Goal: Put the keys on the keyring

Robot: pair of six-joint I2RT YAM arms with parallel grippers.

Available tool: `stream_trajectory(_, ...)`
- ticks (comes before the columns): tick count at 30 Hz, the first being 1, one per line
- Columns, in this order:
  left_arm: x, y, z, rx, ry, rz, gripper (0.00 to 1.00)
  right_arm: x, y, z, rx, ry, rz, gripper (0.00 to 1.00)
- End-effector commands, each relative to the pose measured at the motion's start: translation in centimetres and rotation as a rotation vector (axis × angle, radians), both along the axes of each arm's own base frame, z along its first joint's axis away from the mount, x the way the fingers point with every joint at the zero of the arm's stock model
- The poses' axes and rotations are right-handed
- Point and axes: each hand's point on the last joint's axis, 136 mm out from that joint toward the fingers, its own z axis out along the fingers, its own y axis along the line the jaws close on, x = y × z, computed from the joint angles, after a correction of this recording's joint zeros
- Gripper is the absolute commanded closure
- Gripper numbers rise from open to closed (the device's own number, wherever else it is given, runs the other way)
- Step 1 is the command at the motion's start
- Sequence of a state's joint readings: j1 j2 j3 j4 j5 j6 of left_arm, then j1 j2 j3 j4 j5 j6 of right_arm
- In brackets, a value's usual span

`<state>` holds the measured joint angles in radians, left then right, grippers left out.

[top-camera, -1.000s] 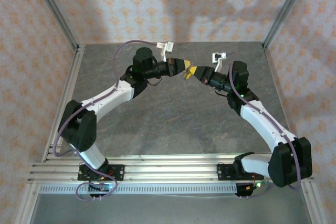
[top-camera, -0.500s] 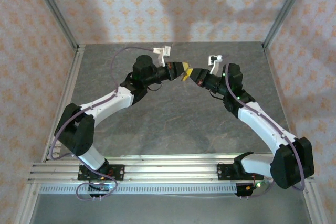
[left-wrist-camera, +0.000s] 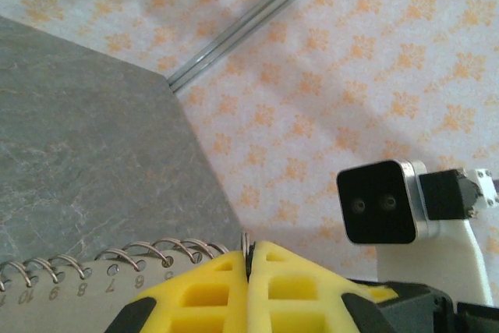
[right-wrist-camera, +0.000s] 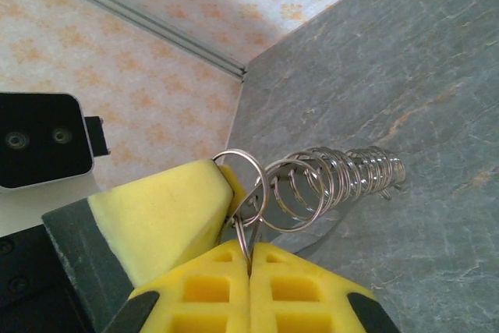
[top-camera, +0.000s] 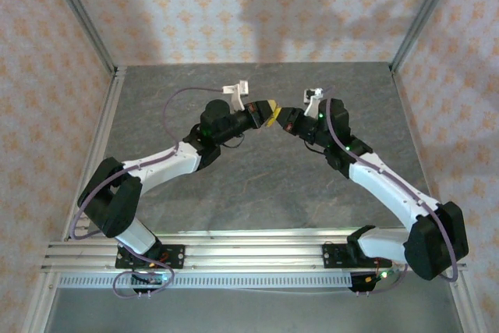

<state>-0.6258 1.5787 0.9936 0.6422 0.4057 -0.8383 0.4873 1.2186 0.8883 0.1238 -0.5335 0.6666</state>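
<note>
Both arms had carried their meeting pincers slightly left and nearer above the grey stone-patterned table [top-camera: 257, 185]; the yellow-padded left gripper [top-camera: 267, 111] was clamped tight on the thin grey wire keyring [right-wrist-camera: 238, 171], held aloft at the far centre; the right gripper [right-wrist-camera: 249, 259] pinched the same keyring from the opposite side; a silvery wire coil [right-wrist-camera: 343, 177] adjoined it.

fig. grey stone-patterned bench [top-camera: 257, 185], enclosed at the far and side edges by walls [top-camera: 234, 13] papered in cream with orange motifs. metal frame posts [top-camera: 80, 17] rise from the far corners. a ribbed aluminium rail [top-camera: 249, 247] spans the near edge. a wire spiral [right-wrist-camera: 343, 177] borders a grey numbered strip [left-wrist-camera: 86, 290]; its support cannot be told.
</note>
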Motion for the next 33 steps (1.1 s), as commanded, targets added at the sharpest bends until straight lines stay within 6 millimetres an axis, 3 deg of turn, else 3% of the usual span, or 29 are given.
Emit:
stream_trajectory(1,-2.2,-1.1,4.9,-0.115,-0.118,-0.051,1.0,-0.7,2.3,0.2,-0.047,-0.013,0.074,1.0)
stream_trajectory(7,-2.2,-0.8,4.7,-0.113,-0.112,-0.039,1.0,-0.1,1.0,-0.1,-0.12,-0.022,0.007,1.0)
stream_trajectory(13,-2.1,-1.0,4.7,-0.127,-0.108,-0.041,1.0,-1.2,3.8,2.2,-0.077,-0.07,0.139,1.0)
stream_trajectory(26,-2.0,-1.0,5.3,-0.145,-0.118,-0.041,1.0,-1.6,2.8,3.3,-0.112,-0.102,0.117,1.0)
stream_trajectory(33,-2.6,-1.1,7.5,-0.178,-0.168,-0.067,1.0,-1.9,1.3,6.1,-0.101,-0.141,0.074,0.86)
